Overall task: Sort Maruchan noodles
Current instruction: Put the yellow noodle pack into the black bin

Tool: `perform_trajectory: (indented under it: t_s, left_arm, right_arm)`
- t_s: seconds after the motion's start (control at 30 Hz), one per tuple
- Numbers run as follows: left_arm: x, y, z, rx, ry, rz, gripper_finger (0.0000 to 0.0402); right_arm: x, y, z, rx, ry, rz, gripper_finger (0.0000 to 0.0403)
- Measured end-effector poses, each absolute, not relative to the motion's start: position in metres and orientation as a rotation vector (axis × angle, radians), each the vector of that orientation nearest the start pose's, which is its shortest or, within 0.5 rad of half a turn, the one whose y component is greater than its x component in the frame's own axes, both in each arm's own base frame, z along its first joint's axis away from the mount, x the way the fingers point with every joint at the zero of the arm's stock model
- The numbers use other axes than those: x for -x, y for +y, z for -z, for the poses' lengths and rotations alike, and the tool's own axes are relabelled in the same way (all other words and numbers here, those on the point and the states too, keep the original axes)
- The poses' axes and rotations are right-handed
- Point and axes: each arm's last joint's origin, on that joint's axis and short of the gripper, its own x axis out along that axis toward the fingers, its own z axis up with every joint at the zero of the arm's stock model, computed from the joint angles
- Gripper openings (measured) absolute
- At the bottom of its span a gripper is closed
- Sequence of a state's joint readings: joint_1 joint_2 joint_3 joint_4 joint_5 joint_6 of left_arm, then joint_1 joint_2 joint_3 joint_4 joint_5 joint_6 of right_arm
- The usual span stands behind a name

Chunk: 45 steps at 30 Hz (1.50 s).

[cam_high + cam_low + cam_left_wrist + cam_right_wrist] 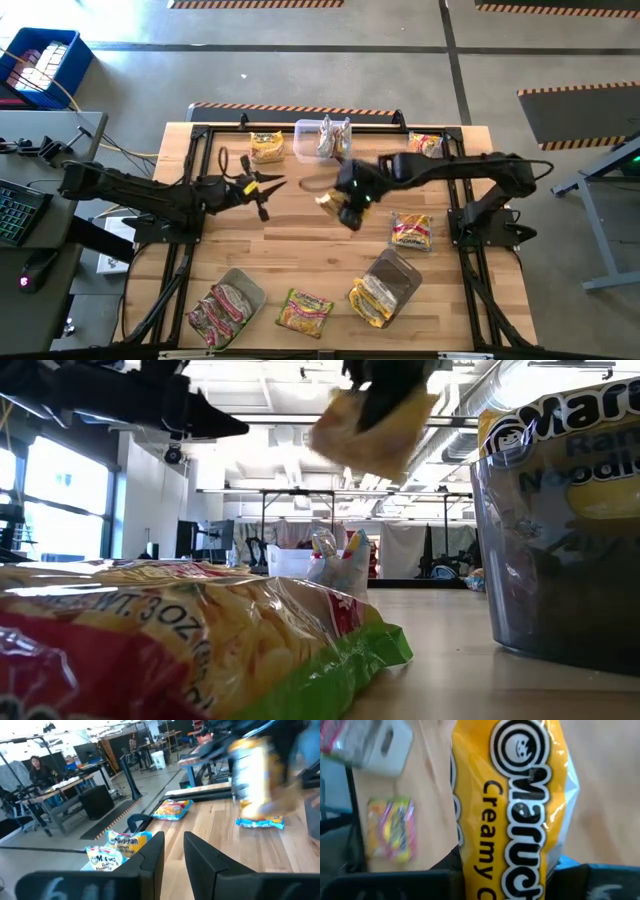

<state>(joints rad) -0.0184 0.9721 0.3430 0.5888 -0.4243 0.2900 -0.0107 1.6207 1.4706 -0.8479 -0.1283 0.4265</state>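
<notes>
Right gripper (343, 207) sits mid-frame in the high view, clamped on a yellow packet (329, 203) held up off the table (300, 262). The right wrist view alone shows the print: yellow wrapper (515, 805) reading "Maruc…" and "Creamy" (rest cut off), filling the frame. Low view has the same packet (370, 425) hanging near the top centre, clear of the wood.

Left gripper (268, 186) hovers left of centre, fingers apart, holding nothing; its own camera shows the two dark fingers (150, 862) with a gap between them.

Other packets, high view: one yellow at the upper left of the table (267, 146), silvery ones in a clear tub (322, 139) at top centre, one at the upper right (425, 144), one right of centre (411, 231), a green-edged one at bottom centre (304, 311). Pink-red packets lie in a tub at lower left (226, 306); a yellow one rests on a dark tub at lower right (385, 287).

Left wrist view alone shows a person seated at a desk in the room's upper left.
</notes>
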Motion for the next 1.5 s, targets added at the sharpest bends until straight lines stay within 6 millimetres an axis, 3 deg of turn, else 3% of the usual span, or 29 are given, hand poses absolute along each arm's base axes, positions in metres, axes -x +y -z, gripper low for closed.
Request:
perform_trajectory:
  t_s: [0.17,0.33,0.47,1.03,1.5]
  left_arm:
    - [-0.195,0.009,-0.223,-0.293,0.097,-0.4,0.0056]
    - [-0.195,0.009,-0.223,-0.294,0.1,-0.399,0.0051]
    - [-0.195,0.009,-0.223,-0.293,0.096,-0.399,0.0051]
    - [-0.195,0.009,-0.223,-0.269,0.097,-0.4,0.0051]
    - [-0.195,0.01,-0.223,-0.269,0.098,-0.413,0.0051]
  right_arm:
    - [-0.313,0.056,-0.328,-0.61,1.214,0.252,0.0084]
    - [-0.294,0.104,-0.316,-0.758,1.334,0.347,0.0085]
    - [-0.288,0.127,-0.296,-0.828,1.4,0.367,0.0085]
    - [-0.278,0.138,-0.238,-0.936,1.485,0.405,0.0087]
    - [-0.277,0.151,-0.232,-0.917,1.436,0.385,0.0087]
